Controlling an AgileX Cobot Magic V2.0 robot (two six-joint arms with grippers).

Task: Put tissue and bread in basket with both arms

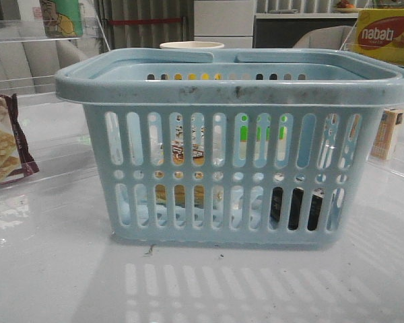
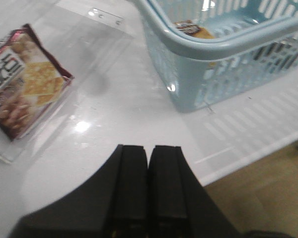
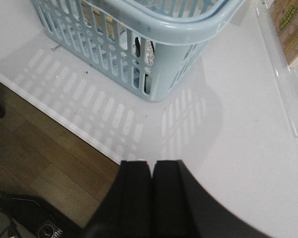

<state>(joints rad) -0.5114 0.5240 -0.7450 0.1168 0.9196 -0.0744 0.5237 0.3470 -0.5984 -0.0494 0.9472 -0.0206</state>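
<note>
Both items — bread (image 1: 178, 151) and tissue (image 1: 297, 208) — lie in the basket (image 1: 236, 81); left gripper (image 2: 148, 186) and right gripper (image 3: 152, 198) pressed together, empty.

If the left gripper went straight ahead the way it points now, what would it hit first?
Likely the bare table between the cracker packet and the basket; the left gripper is shut and empty. Depth is unclear.

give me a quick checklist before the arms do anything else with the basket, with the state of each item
1. Bread inside the basket: ok, label visible through the slots.
2. Tissue inside: ok, dark pack low on the basket's right side.
3. Left gripper empty: ok, fingers shut together on nothing.
4. Right gripper empty: ok, shut.
5. Both grippers clear of the basket: ok.
6. Basket upright on the table: ok.
</note>
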